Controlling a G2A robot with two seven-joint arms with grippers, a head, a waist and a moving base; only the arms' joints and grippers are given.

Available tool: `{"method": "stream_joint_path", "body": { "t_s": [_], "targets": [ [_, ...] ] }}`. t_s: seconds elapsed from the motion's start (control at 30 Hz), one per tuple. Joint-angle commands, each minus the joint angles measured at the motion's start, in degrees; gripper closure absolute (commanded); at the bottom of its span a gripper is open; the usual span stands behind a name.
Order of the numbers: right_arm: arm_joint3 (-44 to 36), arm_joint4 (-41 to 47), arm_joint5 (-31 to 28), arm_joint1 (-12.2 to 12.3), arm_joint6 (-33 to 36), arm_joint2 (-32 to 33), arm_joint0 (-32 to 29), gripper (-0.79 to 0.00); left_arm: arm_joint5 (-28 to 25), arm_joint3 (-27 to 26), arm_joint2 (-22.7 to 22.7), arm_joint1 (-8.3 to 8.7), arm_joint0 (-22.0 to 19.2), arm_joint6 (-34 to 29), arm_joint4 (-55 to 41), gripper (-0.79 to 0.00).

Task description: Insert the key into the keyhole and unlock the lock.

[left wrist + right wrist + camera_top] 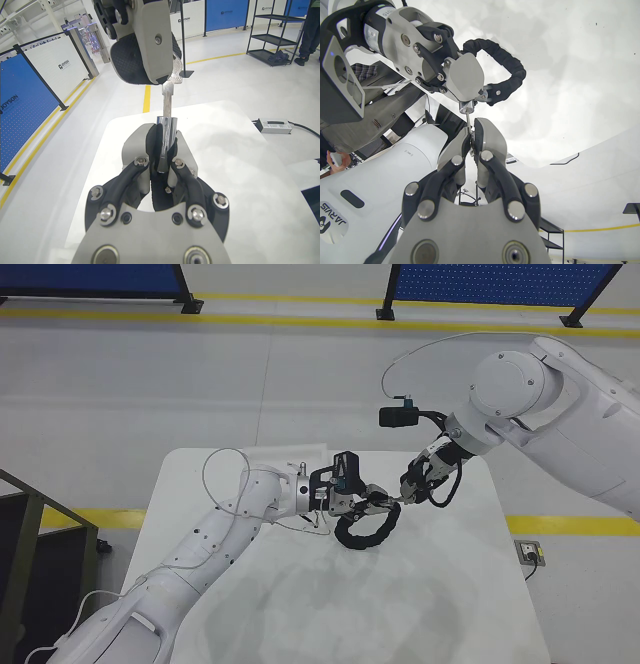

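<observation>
While the key [167,100] tip sat in the keyhole, most of the blade showed outside the chrome lock cylinder [466,107], so insertion looked partly done. Left gripper [163,132] was clamped tight on the cylinder, toward 12 o'clock of the table [470,594] in top view. The right gripper [471,130], at its 3 o'clock, pinched the key bow. Cable loop [372,532] hung at 6 o'clock, seemingly latched. Left to do: seat fully, turn.

- The left claw [352,501] and right claw [408,492] meet tip to tip above the table [400,604]. The key [167,105] bridges the narrow gap between them.
- A black cable loop [515,61] juts from the lock [166,135], just beside the left claw.
- The broad table surface nearer the robot gives room to pass.
</observation>
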Motion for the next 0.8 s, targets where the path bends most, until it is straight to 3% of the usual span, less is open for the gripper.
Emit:
{"method": "stream_joint_path", "body": {
  "t_s": [0.0,0.5,0.53,0.57,0.6,0.63,0.77],
  "targets": [
    [0.08,0.02,0.05,-0.21,-0.05,0.0,-0.06,0.0,-0.05,0.04,-0.14,-0.07,0.05,-0.18,-0.03,0.0],
    [2.21,-0.97,-0.21,-1.95,0.22,0.0,-0.87,0.0,-0.61,0.67,-1.04,-0.68,0.34,-0.41,-0.11,0.0],
    [2.42,-0.6,-0.17,-2.04,0.18,0.0,-0.83,-0.058,-0.68,0.79,-1.11,-0.72,0.31,-0.45,-0.13,0.0],
    [2.66,-0.29,-0.08,-2.12,0.08,0.0,-0.71,-0.308,-0.75,0.91,-1.19,-0.76,0.29,-0.46,-0.17,0.0],
    [2.91,0.16,0.07,-2.19,-0.07,0.0,-0.55,-0.656,-0.84,1.09,-1.28,-0.8,0.28,-0.47,-0.27,0.0],
    [3.15,0.62,0.12,-2.24,-0.11,0.0,-0.37,-0.785,-1.07,1.27,-1.37,-0.83,0.26,-0.5,-0.4,0.0],
    [4.21,2.64,0.29,-2.3,-0.3,0.0,0.27,-0.785,-1.83,1.97,-1.77,-0.99,0.21,-0.69,-1.19,0.0]
  ]
}}
